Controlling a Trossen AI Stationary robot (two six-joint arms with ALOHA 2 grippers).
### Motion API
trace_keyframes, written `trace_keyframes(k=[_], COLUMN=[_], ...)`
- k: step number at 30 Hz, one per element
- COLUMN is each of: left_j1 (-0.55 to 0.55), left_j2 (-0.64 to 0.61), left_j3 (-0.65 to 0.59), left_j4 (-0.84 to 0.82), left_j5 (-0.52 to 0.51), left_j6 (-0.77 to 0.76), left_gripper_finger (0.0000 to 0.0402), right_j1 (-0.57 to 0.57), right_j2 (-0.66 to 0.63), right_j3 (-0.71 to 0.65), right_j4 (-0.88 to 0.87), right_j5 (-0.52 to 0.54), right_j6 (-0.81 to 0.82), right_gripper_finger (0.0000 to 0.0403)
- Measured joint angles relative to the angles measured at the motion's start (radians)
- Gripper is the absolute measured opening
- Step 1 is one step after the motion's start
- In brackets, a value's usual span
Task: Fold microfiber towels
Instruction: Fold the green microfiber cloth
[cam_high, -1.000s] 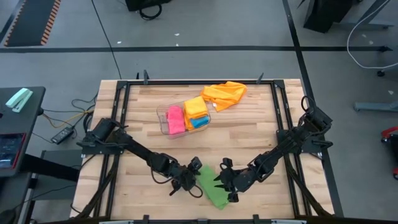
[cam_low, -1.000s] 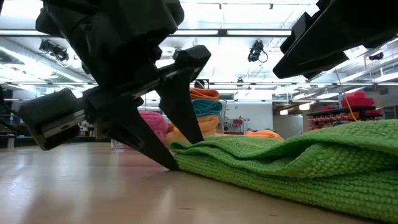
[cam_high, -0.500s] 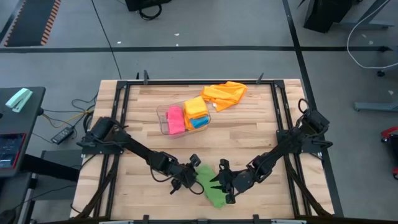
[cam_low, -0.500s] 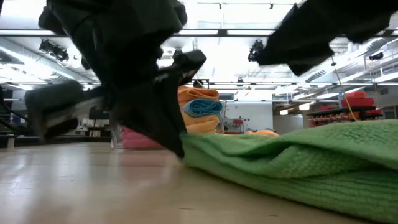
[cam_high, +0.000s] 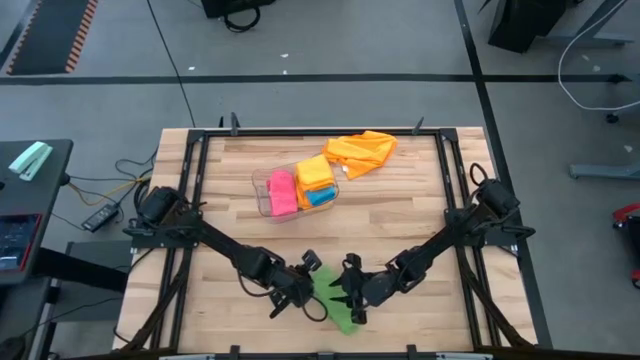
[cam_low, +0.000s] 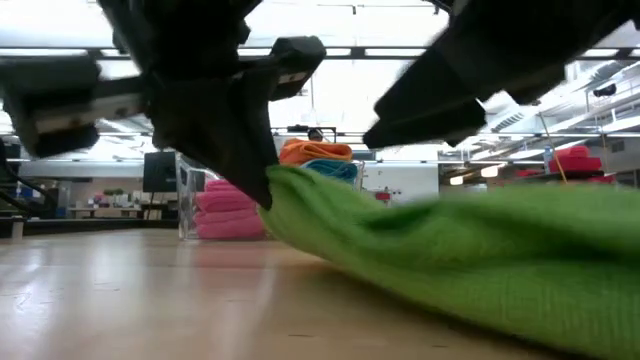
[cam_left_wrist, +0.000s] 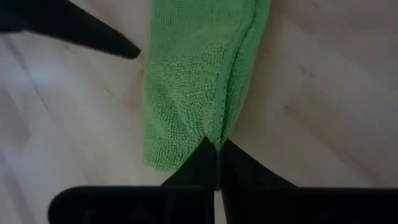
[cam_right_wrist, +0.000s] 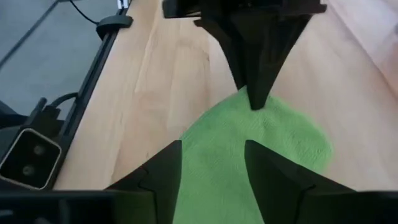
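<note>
the green towel (cam_high: 335, 300) lies near the front edge of the counter (cam_high: 400, 215), folded into a narrow strip with both arms meeting over it. the left gripper (cam_left_wrist: 216, 146) is clenched on one end of the strip, its tips pinching the doubled hem, and in the low view that end looks raised off the wood. the right gripper (cam_right_wrist: 213, 158) hovers over the other part of the same towel with its fingers spread and nothing between them

as for progress, the clear bin (cam_high: 268, 192) near the middle of the counter already holds a folded pink towel (cam_high: 282, 192), an orange-yellow towel (cam_high: 315, 172) and a blue towel (cam_high: 320, 196) stacked in it, so those seem done. the green one looks partway through, at least one fold made, with probably a further fold and the trip to the bin to come. a loose orange towel (cam_high: 362, 150) lies crumpled near the back edge, beside the bin and just apart from it, and it looks unfolded so far

room for moving: the green towel sits close to the front rim, so any pull toward the front could drag it over the edge. bare wood stretches between this towel and the bin, which is well apart from both grippers, and to either side too. the two grippers stand very near each other over the cloth, so i judge the tightest clearance to be between them, not with the bin
</note>
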Motion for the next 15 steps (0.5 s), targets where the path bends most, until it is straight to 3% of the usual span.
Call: trace_keyframes(k=[6,15], left_j1=[0.001,-0.011], left_j2=[-0.002,-0.002], left_j3=[0.044,0.044], left_j4=[-0.117,-0.127], left_j5=[-0.001,-0.022], left_j6=[-0.062,-0.084], left_gripper_finger=[0.0013,0.0011], right_j1=[0.02,0.046], right_j2=[0.003,0.003], right_j3=[0.049,0.057], right_j4=[-0.008,-0.089], right_j5=[-0.094,-0.015], right_j6=[-0.024,0.014], right_gripper_finger=[0.0204,0.02])
